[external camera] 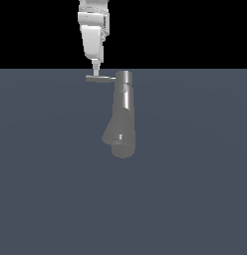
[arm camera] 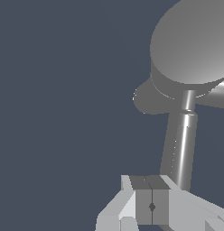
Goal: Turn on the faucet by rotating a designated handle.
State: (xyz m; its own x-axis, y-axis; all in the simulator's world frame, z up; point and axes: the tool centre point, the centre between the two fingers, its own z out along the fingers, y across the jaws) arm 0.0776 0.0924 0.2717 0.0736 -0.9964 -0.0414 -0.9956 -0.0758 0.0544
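Note:
The grey metal faucet (external camera: pixel 123 112) is a tapered column with a cylindrical cap (external camera: pixel 124 77) and a bulging spout end (external camera: pixel 121 145). The handle (external camera: pixel 100 78), a thin straight rod, sticks out from the cap toward the exterior view's left. My white gripper (external camera: pixel 95 69) comes down from above onto the rod's outer end. In the wrist view the cap (arm camera: pixel 195 45) looms large and the handle (arm camera: pixel 181 144) runs from it to just beside my gripper (arm camera: pixel 151 198). The fingers are shut against each other with nothing between them. I cannot tell whether they touch the rod.
A flat slate-grey floor (external camera: pixel 195 199) spreads around the faucet. The background above its far edge is black. No other objects show.

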